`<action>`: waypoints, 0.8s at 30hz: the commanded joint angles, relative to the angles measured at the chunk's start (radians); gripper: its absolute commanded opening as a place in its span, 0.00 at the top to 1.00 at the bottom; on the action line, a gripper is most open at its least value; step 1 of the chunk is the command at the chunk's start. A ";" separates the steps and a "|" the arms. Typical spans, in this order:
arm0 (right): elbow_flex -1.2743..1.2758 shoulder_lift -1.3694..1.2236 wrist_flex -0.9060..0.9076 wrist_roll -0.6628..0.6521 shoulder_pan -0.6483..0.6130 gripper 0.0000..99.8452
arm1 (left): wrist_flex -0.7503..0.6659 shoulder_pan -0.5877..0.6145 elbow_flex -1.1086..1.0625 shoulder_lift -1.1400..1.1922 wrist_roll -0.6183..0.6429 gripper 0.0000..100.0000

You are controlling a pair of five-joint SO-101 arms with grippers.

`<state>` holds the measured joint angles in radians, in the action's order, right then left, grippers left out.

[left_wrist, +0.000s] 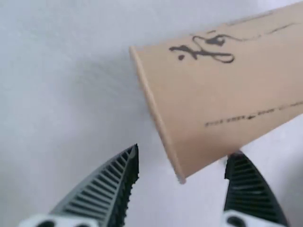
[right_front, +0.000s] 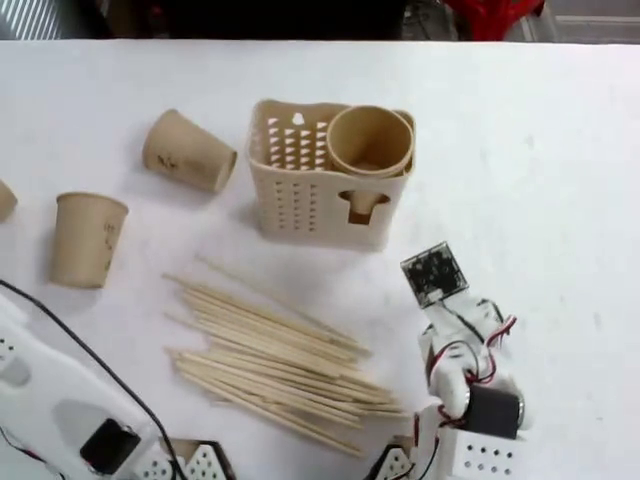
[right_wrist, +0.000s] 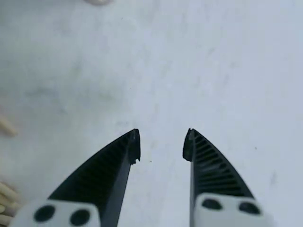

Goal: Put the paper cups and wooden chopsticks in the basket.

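Overhead, one paper cup sits in the basket, a second cup lies toppled beside it, and chopsticks are heaped in front. Up close, the left gripper is spread, with a printed cup edging between its tips. The right gripper gapes over bare table.

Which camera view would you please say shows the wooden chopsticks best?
The high view: the whole pile of wooden chopsticks lies spread near the basket. The right wrist view catches a few tips at its edge; the left wrist view faces a paper cup.
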<state>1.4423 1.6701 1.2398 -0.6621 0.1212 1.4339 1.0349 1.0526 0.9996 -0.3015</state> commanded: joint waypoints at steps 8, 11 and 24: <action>0.109 0.131 -0.025 0.081 0.007 0.84 | 0.041 -0.145 0.295 0.122 0.012 0.70; 0.161 0.133 -0.094 0.081 0.010 0.84 | 0.049 -0.168 0.301 0.122 0.012 0.70; 0.230 0.133 -0.174 0.081 0.004 0.84 | -0.025 -0.199 0.310 0.226 0.011 0.88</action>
<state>1.6663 1.7975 1.0879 -0.5884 0.1243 1.4523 0.8523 1.3180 1.2283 -0.3015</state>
